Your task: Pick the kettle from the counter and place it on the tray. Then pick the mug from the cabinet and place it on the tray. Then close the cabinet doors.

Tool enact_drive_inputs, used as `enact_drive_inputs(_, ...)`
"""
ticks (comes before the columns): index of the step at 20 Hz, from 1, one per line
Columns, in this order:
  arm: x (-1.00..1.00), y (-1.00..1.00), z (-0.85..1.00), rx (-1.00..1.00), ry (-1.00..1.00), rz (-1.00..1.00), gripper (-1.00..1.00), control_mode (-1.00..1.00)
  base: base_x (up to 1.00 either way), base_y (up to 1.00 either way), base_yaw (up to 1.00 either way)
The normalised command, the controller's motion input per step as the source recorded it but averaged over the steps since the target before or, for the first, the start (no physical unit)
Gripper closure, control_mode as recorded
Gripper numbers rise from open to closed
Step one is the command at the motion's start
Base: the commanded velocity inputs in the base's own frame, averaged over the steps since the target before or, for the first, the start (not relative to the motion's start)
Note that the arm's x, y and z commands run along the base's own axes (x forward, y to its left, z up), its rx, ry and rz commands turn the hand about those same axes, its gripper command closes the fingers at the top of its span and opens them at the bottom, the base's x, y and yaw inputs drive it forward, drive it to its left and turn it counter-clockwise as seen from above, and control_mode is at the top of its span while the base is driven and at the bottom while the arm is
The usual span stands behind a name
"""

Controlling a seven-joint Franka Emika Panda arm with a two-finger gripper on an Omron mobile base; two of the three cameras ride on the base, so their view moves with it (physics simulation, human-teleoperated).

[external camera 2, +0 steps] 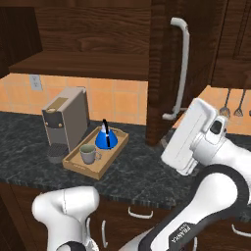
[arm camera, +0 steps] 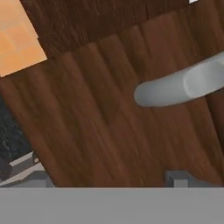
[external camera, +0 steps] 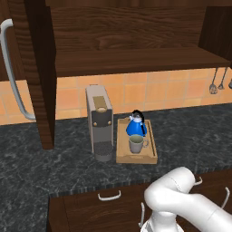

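Observation:
The blue kettle (external camera: 135, 127) (external camera 2: 105, 138) and the grey-beige mug (external camera: 136, 144) (external camera 2: 88, 154) both stand on the wooden tray (external camera: 152, 146) (external camera 2: 82, 169), kettle behind mug. The tray rests on the dark counter (external camera: 195, 136). Both cabinet doors stand open: the left one (external camera: 38, 68) edge-on, the right one (external camera 2: 164, 73) with its silver bar handle (external camera 2: 184, 68). My gripper (arm camera: 105, 175) is open and empty, close against the right door's wood face (arm camera: 96, 113). The handle's lower end (arm camera: 183, 85) lies just past the fingertips (arm camera: 183, 177). The cabinet shelf (external camera: 136, 61) is bare.
A grey coffee machine (external camera: 99, 120) (external camera 2: 66, 120) stands right beside the tray. Utensils (external camera: 216, 84) (external camera 2: 230, 105) hang on the tiled wall to the right. Drawer fronts with small handles (external camera: 108, 195) run below the counter edge.

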Motion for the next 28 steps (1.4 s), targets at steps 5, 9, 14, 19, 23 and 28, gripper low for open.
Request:
enact_drive_inputs(5,0.64,0.9,0.11,-0.15,0.0,-0.03,-1.0,-1.0,0.0,0.0,0.0)
enact_drive_inputs(9,0.76,0.81,0.21,-0.16,0.0,-0.08,-1.0,-1.0,0.0,0.0,0.0)
enact_drive_inputs(14,0.81,0.73,0.21,-0.16,0.01,-0.1,-1.0,-1.0,0.0,0.0,0.0)
enact_drive_inputs(19,0.85,0.65,0.2,-0.16,0.02,-0.11,-1.0,-1.0,0.0,0.0,0.0)
enact_drive_inputs(23,0.9,0.55,0.16,-0.15,0.0,-0.14,-1.0,-1.0,0.0,0.0,0.0)
enact_drive_inputs(28,0.85,0.45,0.07,-0.14,0.0,-0.17,-1.0,-1.0,0.0,0.0,0.0)
